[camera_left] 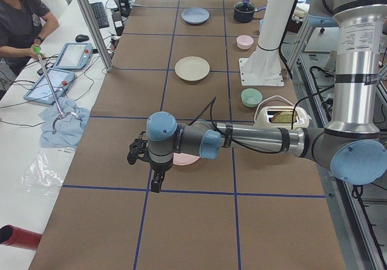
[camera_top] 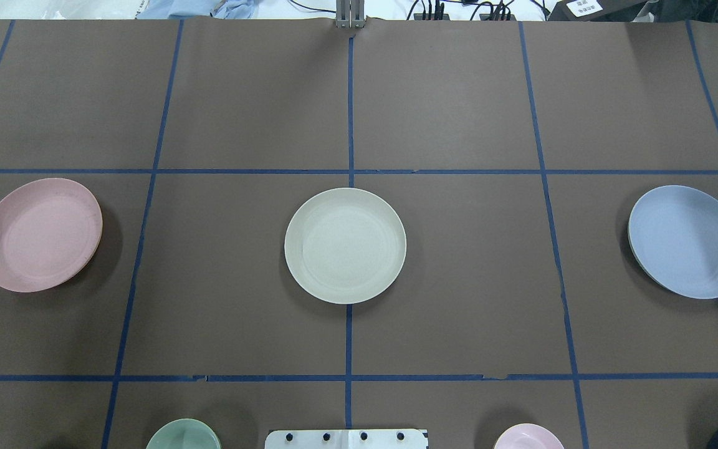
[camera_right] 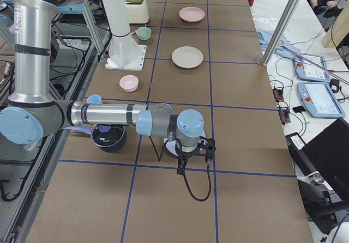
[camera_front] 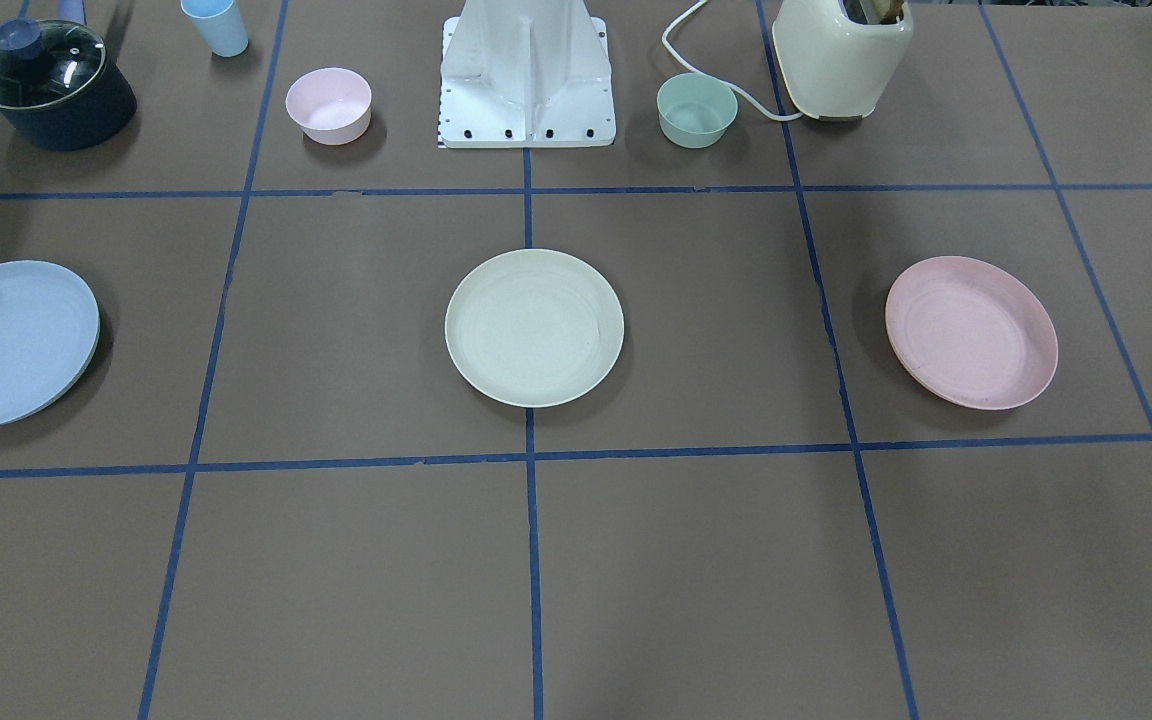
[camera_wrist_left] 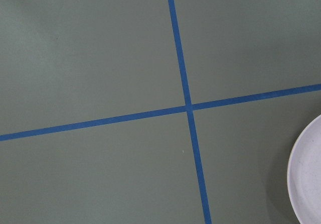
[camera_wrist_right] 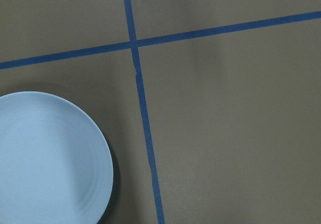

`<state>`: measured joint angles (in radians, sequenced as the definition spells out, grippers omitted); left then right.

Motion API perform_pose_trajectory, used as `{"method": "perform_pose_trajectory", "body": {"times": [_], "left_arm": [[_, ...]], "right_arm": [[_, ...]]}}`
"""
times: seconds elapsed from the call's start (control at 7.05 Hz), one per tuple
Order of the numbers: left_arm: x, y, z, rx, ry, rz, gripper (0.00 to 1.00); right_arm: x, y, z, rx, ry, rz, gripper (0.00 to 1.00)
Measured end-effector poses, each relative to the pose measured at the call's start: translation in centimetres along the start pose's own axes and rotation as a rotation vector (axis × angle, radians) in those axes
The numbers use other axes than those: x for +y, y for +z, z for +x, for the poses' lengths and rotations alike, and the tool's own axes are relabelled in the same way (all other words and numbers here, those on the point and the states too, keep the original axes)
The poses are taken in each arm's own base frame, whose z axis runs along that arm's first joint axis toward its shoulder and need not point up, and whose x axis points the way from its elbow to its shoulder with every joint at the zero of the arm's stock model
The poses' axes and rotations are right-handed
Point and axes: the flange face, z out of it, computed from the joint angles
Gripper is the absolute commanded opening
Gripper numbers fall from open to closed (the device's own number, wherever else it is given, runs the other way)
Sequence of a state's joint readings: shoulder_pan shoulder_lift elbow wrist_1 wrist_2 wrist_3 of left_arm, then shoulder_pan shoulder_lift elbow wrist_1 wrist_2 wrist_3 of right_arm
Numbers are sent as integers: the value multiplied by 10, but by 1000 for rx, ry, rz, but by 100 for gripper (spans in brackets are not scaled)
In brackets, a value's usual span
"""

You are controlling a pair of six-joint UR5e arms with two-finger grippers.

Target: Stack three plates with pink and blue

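Tabletop point(camera_top: 459, 93) of brown paper, gridded with blue tape point(camera_top: 350, 93), holds three plates in one row, well apart: pink plate point(camera_top: 40, 234) left, cream-white plate point(camera_top: 345, 246) centre, blue plate point(camera_top: 688, 241) right. Both arms reach out level. The left gripper point(camera_left: 158, 184) and right gripper point(camera_right: 181, 169) point down near the end plates; I cannot tell their finger spread.

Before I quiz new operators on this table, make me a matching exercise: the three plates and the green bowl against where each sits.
1 pink plate
2 cream plate
3 blue plate
4 green bowl

A beside the toaster
B robot's-right end of plate row
C centre, on a tape line
D robot's-left end of plate row

Pairs: 1-D, 2-C, 3-B, 4-A
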<state>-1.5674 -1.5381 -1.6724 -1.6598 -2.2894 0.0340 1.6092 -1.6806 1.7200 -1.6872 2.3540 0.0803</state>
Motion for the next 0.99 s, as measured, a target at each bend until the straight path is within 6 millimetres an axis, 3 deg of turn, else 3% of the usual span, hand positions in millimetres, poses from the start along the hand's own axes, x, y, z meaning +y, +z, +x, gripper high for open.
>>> {"method": "perform_pose_trajectory", "body": {"times": [0.43, 0.99], "left_arm": [[10, 4, -3, 5, -12, -25, 100], [-21, -5, 16, 14, 113, 108, 100]], "right_arm": [[-3, 6, -10, 2, -23, -14, 100], [-15, -11, -33, -17, -93, 51, 100]]}}
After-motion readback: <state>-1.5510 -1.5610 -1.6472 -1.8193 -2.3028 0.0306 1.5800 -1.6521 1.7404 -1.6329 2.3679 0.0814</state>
